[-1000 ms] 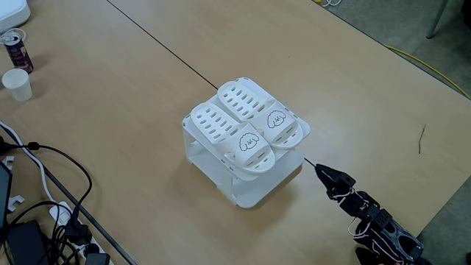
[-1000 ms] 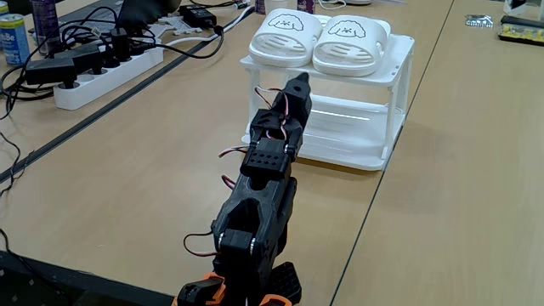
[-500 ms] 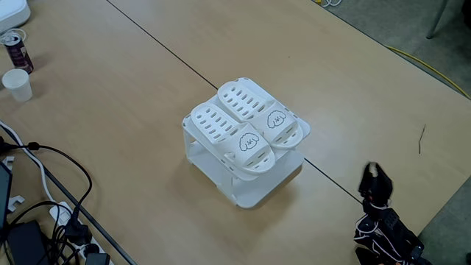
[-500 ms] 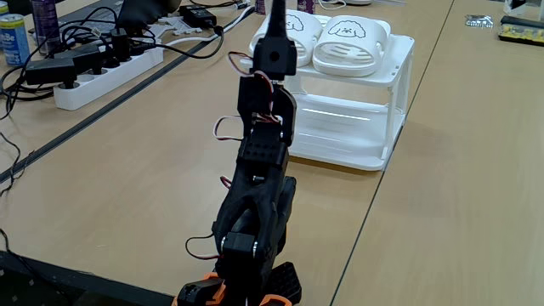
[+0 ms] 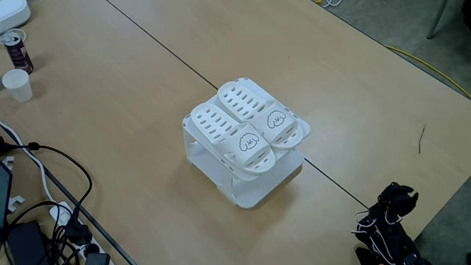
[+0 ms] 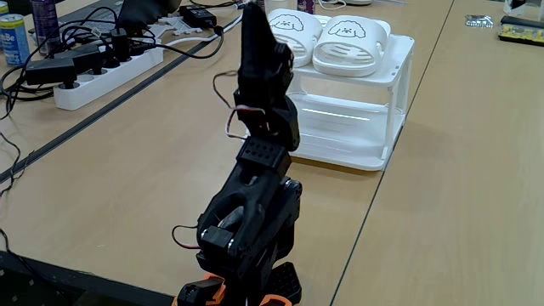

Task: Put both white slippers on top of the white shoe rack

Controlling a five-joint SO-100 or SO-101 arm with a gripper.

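Slippers both sit on top of the white shoe rack, side by side and touching along their inner edges, face marks toward the lower right in a fixed view. In a fixed view from behind my arm, the same pair rests on the rack's upper tier with the strap faces turned to the camera; the lower tier holds nothing I can see. Rack stands on the light wooden surface, right beside the dark seam line between two panels.

My arm is folded back on itself, well apart from the rack. My hand shows as a dark bundle near the lower right corner of a fixed view, over the surface edge. From behind, the hand points upward, overlapping the left slipper in the picture only. Whether the jaws are wide or narrow I cannot tell; nothing is seen held between them.

Other items: paper cup and drink can at upper left, power strip with tangled black cables.
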